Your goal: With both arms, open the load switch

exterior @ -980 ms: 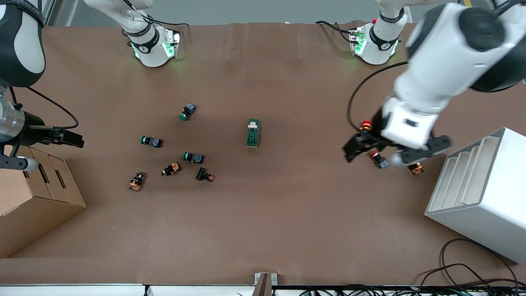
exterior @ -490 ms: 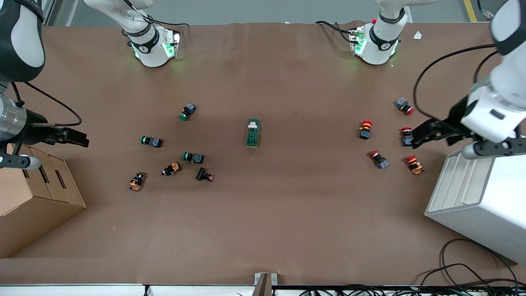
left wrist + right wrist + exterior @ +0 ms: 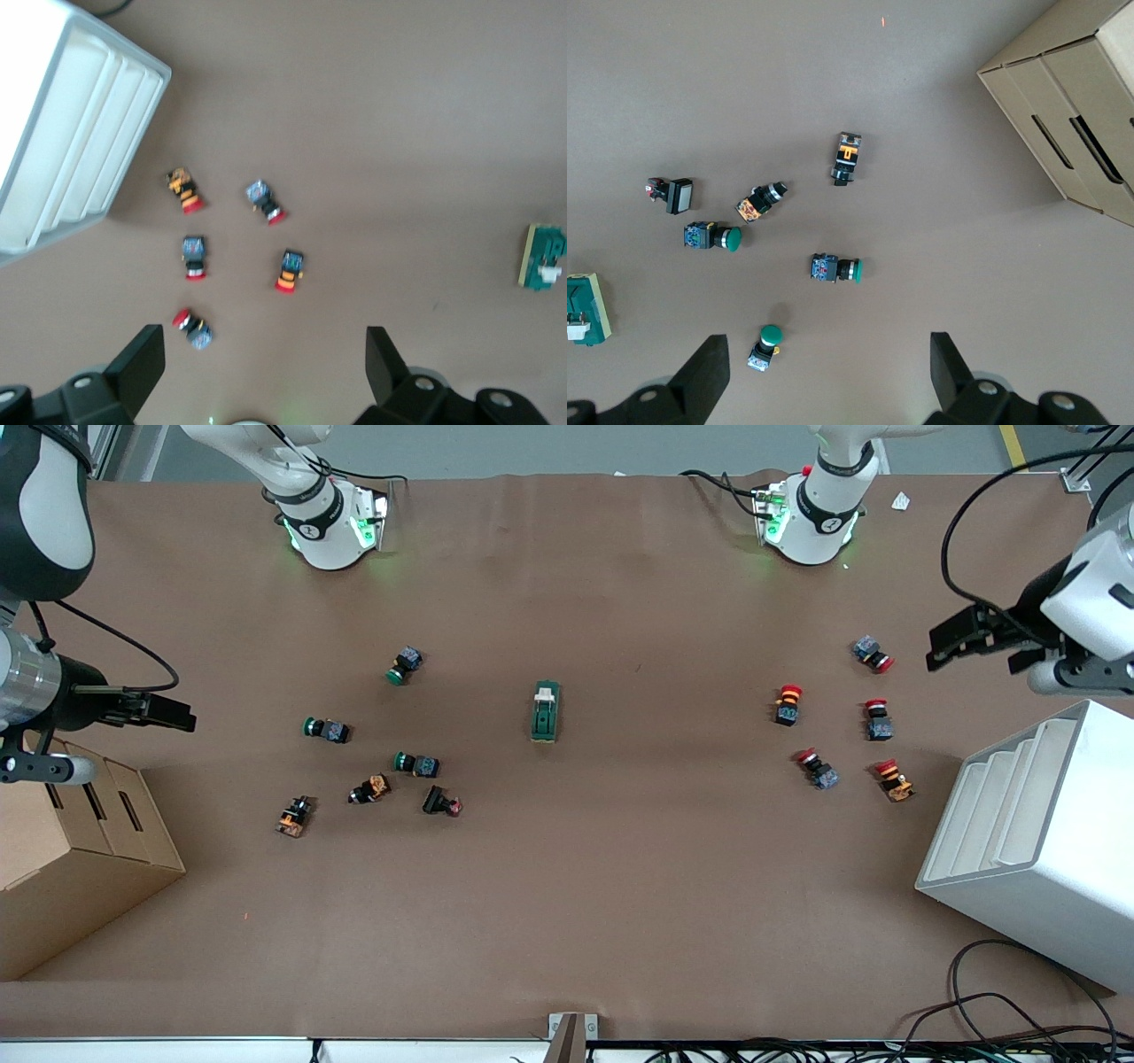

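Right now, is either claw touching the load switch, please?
No, the load switch lies alone mid-table, with both claws far off at the table's ends.

A: Where does the front camera sit?
B: High, facing the arm bases, taking in the whole tabletop [image 3: 620, 921].
A: And the wrist cameras?
B: Both look straight down from well above. Each catches the load switch [image 3: 546, 711] at its frame's edge, so all three views share it.

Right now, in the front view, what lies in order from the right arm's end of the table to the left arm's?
cardboard box → green-capped push buttons → load switch → red-capped push buttons → white rack
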Tool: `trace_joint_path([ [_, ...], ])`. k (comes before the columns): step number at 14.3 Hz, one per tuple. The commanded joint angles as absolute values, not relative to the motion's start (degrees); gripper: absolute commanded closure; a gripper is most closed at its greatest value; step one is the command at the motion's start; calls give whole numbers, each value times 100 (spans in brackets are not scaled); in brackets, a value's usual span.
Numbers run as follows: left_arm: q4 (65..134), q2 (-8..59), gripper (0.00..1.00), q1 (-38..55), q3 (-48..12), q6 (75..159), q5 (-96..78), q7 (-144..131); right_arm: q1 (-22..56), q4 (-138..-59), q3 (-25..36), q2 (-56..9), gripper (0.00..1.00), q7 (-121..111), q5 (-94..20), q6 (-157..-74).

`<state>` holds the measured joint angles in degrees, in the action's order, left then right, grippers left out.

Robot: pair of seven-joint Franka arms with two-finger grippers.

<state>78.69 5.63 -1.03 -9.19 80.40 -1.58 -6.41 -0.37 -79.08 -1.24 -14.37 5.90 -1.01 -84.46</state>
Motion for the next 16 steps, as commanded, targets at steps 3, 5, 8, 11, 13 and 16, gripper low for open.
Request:
trace_joint_path([
  [3, 9033, -446, 0, -114, -1010, 8304, -202, -685, -61, -8103, -114, -1108, 0, 554, -70, -8402],
  [5, 9604, -885, 0, -307, -1256, 8630, -158, -686, -35, -8296, -140, -898, 0, 554, 78, -8428],
  [8, 9650, -905, 0, -299, -1231, 8710, -141, -686, -35, -8384, -149, -555, 0, 554, 167, -8289],
  [11, 9606, -888, 0, -299, -1222, 8710, -123, -651, -35, -8787, -149, -107, 0, 554, 167, -8288],
  [13, 9667, -940, 0, -308, -1222, 8640, -123, -667, -26, -9060, -149, 201, 0, 554, 167, -8332],
  [16, 9703, -984, 0, -273, -1222, 8561, -123, -677, -18, -9184, -149, 412, 0, 554, 167, -8297],
])
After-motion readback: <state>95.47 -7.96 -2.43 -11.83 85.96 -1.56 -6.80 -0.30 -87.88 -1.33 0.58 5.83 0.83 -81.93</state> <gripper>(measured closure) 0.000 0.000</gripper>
